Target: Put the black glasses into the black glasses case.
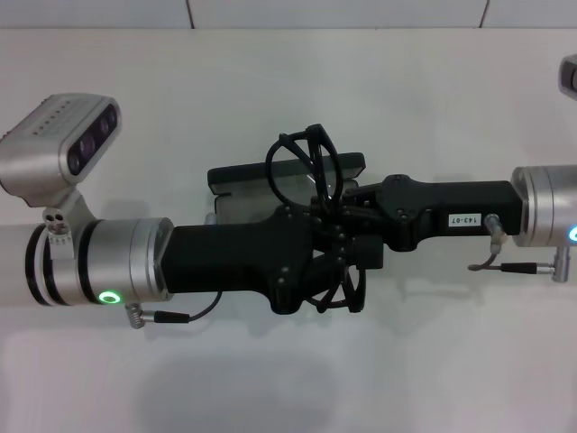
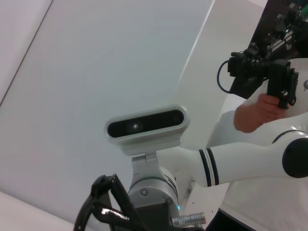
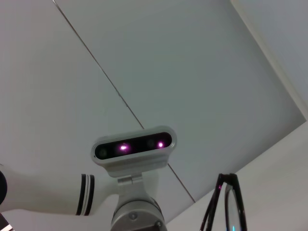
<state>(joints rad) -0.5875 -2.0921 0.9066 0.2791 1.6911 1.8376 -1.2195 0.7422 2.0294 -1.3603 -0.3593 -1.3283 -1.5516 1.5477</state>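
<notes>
The black glasses (image 1: 305,149) hang tilted in the air at the middle of the head view, one lens loop pointing up and the other lens loop reaching down below the arms. My left gripper (image 1: 338,257) comes in from the left and is shut on the black glasses. My right gripper (image 1: 332,209) comes in from the right and meets them at the same spot. Just behind and under them lies the open black glasses case (image 1: 239,176), partly hidden. The glasses' frame (image 2: 103,204) shows in the left wrist view, and the glasses' frame (image 3: 226,202) also in the right wrist view.
The white table (image 1: 270,72) runs all around the case. In the left wrist view a person's hand (image 2: 255,113) holds a black device off to the side, beyond my right arm (image 2: 240,161).
</notes>
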